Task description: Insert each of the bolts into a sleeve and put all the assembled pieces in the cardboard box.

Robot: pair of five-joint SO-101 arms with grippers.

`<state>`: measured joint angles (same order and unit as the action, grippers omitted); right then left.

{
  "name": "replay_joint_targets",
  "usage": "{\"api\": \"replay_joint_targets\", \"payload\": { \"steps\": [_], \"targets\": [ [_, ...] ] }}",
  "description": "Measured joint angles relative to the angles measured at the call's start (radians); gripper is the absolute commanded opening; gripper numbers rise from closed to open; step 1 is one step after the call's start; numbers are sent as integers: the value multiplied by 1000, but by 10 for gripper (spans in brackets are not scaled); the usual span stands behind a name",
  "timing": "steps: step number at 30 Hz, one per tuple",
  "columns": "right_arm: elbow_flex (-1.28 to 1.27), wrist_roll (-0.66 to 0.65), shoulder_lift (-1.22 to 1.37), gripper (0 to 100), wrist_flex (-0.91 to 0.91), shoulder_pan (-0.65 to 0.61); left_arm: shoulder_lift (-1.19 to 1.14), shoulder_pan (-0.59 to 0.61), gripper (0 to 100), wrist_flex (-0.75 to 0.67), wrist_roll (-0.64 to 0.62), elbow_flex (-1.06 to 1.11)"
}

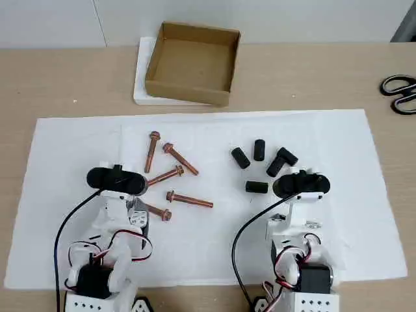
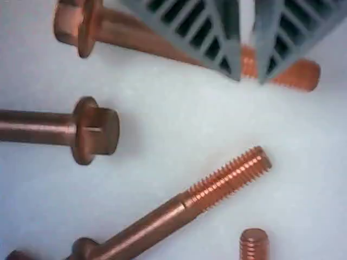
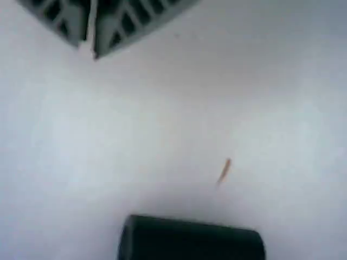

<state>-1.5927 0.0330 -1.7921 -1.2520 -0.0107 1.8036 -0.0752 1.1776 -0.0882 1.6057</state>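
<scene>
Several copper bolts (image 1: pixel 188 199) lie scattered on the left half of a white sheet (image 1: pixel 71 156). Several black sleeves (image 1: pixel 259 150) are grouped on the right half. The open cardboard box (image 1: pixel 192 62) stands beyond the sheet. My left gripper (image 2: pixel 249 78) hangs shut just above the threaded end of one bolt (image 2: pixel 135 38), holding nothing. Other bolts (image 2: pixel 95 130) (image 2: pixel 217 187) lie close by. My right gripper (image 3: pixel 89 47) is shut over bare sheet, a short way from one lying sleeve (image 3: pixel 190 241) (image 1: pixel 257 187).
The box rests on a white foam slab (image 1: pixel 143 81). Black scissors (image 1: pixel 400 93) lie at the table's far right edge. Both arm bases stand at the near edge, the left arm (image 1: pixel 107 260) and the right arm (image 1: pixel 299 260), with black cables looping beside them.
</scene>
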Motion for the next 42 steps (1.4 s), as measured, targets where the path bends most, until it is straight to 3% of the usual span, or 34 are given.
{"api": "replay_joint_targets", "payload": {
  "steps": [35,42],
  "targets": [
    [0,0,0,3,0,0,0,-15,7,0,0,0],
    [0,0,0,3,0,0,0,-117,7,0,21,0]
  ]
}}
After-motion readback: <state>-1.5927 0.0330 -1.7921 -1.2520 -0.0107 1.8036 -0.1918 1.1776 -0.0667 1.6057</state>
